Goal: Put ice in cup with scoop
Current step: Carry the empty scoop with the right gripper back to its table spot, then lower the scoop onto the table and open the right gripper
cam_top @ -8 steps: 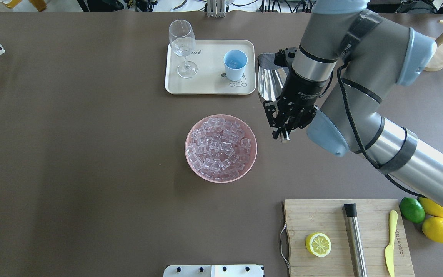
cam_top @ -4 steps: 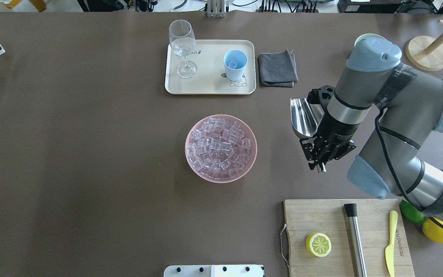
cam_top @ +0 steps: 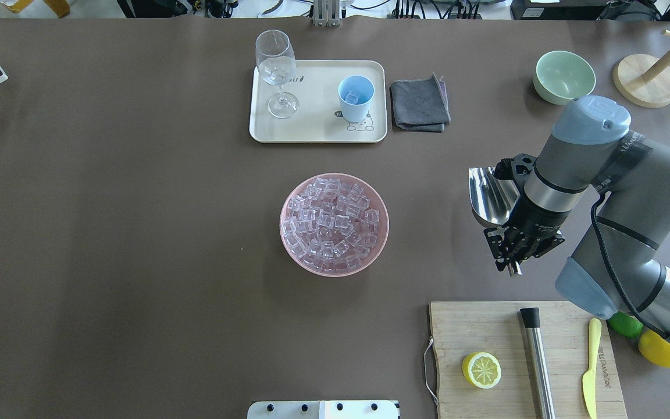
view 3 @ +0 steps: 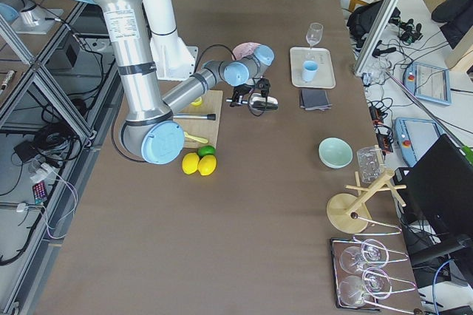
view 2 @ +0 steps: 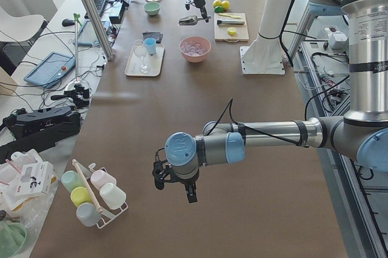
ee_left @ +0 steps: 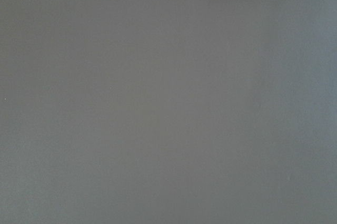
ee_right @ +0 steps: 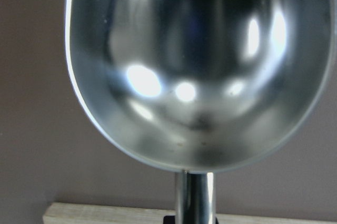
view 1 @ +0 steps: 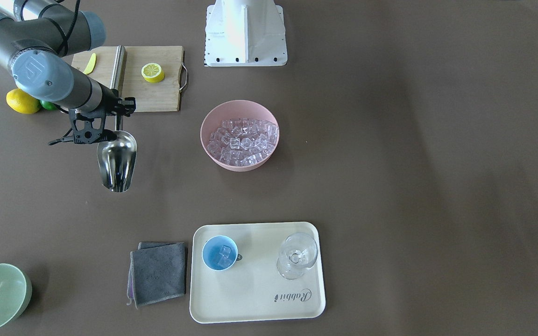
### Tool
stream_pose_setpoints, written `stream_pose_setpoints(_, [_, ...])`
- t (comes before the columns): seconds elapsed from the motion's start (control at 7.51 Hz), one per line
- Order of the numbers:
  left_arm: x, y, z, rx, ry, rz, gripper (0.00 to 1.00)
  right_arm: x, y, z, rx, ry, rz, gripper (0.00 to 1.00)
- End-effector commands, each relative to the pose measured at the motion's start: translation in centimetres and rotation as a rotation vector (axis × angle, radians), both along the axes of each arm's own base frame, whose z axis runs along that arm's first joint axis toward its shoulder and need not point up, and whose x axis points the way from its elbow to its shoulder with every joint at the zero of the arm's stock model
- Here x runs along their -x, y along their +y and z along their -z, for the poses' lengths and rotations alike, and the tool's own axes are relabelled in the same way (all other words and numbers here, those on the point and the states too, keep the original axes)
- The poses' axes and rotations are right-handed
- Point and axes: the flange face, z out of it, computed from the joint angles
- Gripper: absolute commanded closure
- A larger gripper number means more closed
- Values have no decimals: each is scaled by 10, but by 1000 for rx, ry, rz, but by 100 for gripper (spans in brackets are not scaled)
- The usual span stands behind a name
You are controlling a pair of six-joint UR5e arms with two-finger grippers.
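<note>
- Right gripper [cam_top: 515, 251]: clamped on the thin handle of the scoop [cam_top: 488, 196], with the handle end sticking out past the fingers.
- Scoop axis (overhead view): the long axis runs from about 5 o'clock to 11 o'clock. The handle is at the 5 o'clock end and the open mouth at the 11 o'clock end.
- Scoop load: the wrist camera shows a bare, shiny trough with nothing in it.
- Scoop location: held off the table [cam_top: 137, 233], at 3 o'clock from the pink bowl [cam_top: 282, 224] and well apart from its rim.
- Left gripper [view 2: 176, 179]: seen only in the side view, so I cannot tell how its jaws stand. Its wrist camera shows plain table surface.
- Count, task items: one scoop, one cup [cam_top: 356, 96], and many cubes of ice [cam_top: 332, 224] heaped in the pink bowl. About two cubes lie in the cup (best seen in the front-facing view).
- Cup location: upright on the tray [cam_top: 312, 125], at 12 o'clock from the pink bowl.
- Count, tray area: one stemmed glass [cam_top: 277, 70] at the cup's 9 o'clock. One grey cloth [cam_top: 420, 105] lies just beside the tray at 3 o'clock.
- Count, other items: one green bowl [cam_top: 565, 75]. One cutting board [cam_top: 486, 326] carries one lemon half [cam_top: 481, 369], one steel cylinder [cam_top: 538, 361] and one knife [cam_top: 590, 372].
- Clearances: bare table lies between the scoop and the pink bowl, and between the scoop and the cloth. The board's far edge is near the gripper at 6 o'clock.
</note>
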Motion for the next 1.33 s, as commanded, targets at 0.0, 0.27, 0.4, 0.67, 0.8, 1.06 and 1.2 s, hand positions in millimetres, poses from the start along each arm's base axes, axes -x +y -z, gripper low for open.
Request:
stream_pose_setpoints(0.0, [1, 0, -1, 5, 0, 1, 2, 0, 6, -46, 6, -4, -77, 100])
stream_pose_setpoints(0.27, [1, 0, -1, 5, 0, 1, 2, 6, 7, -48, 10, 2, -99, 100])
stream_pose_setpoints(0.4, [1, 0, -1, 5, 0, 1, 2, 9, 8, -46, 16, -1, -96, 100])
stream_pose_setpoints(0.67, [0, 0, -1, 7, 1, 0, 2, 12, 10, -44, 17, -6, -89, 100])
stream_pose_setpoints(0.8, [0, 0, -2, 7, 1, 0, 2, 13, 11, -44, 17, -6, -87, 100])
stream_pose_setpoints(1.06, [-1, 0, -2, 8, 1, -2, 2, 13, 12, -45, 14, -7, -80, 100])
stream_pose_setpoints(1.2, [-1, 0, -2, 8, 1, -2, 2, 14, 12, -46, 13, -7, -77, 100])
